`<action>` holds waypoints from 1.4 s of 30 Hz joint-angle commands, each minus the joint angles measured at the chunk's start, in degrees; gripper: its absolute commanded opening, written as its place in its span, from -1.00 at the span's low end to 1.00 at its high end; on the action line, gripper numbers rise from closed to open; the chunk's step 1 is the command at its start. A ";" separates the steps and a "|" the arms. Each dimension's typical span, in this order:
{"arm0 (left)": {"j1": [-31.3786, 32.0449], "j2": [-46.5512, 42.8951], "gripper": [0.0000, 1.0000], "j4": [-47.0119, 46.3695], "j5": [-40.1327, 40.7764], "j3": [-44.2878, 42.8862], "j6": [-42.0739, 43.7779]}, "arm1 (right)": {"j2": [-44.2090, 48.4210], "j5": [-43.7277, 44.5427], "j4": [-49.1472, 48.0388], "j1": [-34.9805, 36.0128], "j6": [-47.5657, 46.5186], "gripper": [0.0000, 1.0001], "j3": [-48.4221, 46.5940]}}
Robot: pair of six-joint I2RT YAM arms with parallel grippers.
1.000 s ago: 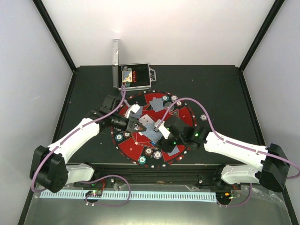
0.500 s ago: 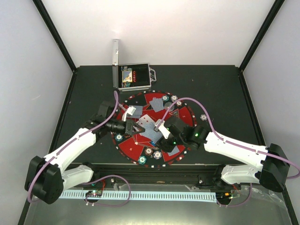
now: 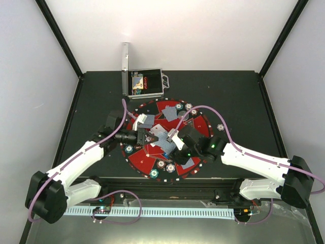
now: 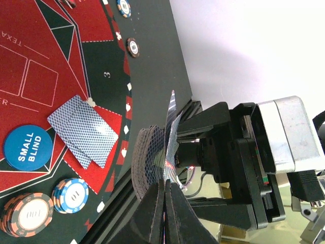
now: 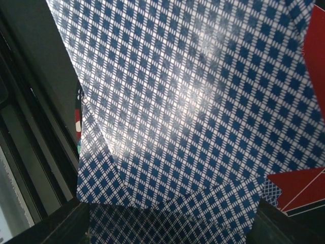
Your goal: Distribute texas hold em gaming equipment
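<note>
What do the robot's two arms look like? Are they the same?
Yes, twins. The left arm and right arm have smooth white tubes with chunky black joints. A purple cable loops along each. Small green lights glow on the right one. Its left fingers are black and pointed.

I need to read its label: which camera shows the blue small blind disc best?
Left wrist view: the blue disc lies flat on the red mat, close and sharp, its white lettering readable. In the top external view it is too small to pick out. Patterned cards fill the right wrist view.
</note>
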State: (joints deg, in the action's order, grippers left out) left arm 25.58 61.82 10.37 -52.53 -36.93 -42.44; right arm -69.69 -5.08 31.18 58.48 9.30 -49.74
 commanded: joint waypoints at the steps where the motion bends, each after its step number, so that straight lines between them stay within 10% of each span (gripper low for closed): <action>1: 0.43 -0.82 -0.97 -2.25 1.46 -0.06 -1.47 | 0.43 0.38 -3.08 0.32 0.22 0.24 -0.91; 42: 4.03 -1.12 -0.83 2.68 6.43 -1.01 0.98 | 0.61 1.70 -3.16 0.28 0.98 0.24 -0.96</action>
State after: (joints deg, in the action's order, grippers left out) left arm 29.28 60.49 8.60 -47.86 -34.46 -44.82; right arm -70.13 -4.01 30.65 58.52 9.82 -49.76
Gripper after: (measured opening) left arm 0.058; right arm 0.622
